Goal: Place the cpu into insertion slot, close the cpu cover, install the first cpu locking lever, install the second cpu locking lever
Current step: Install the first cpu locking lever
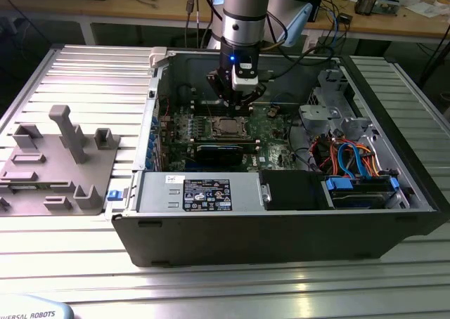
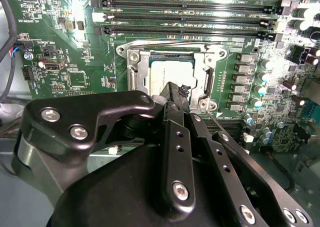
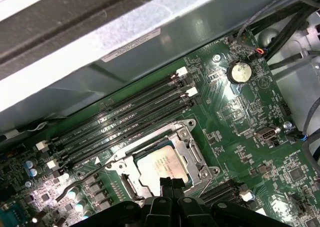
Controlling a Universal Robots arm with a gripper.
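Observation:
The cpu (image 2: 167,72) lies flat in the insertion slot (image 2: 207,82) on the green board, its silver-grey top showing through the cut-out of the cpu cover (image 2: 137,74), which lies down over it. A thin wire lever (image 2: 170,45) runs along one side of the socket; I cannot tell whether it is latched. My gripper (image 2: 176,93) hangs just above the socket's edge, black fingers together on nothing. In the first wrist view the cpu (image 3: 160,164) sits just beyond the gripper (image 3: 170,182). In the exterior view the gripper (image 1: 238,107) hovers over the cpu (image 1: 226,127).
Long memory slots (image 2: 190,12) run beside the socket. A black card (image 1: 225,150) and the power supply box (image 1: 204,192) sit in front of it in the exterior view. Coloured cables (image 1: 351,157) fill the case's right. A grey fixture (image 1: 60,164) stands outside on the left.

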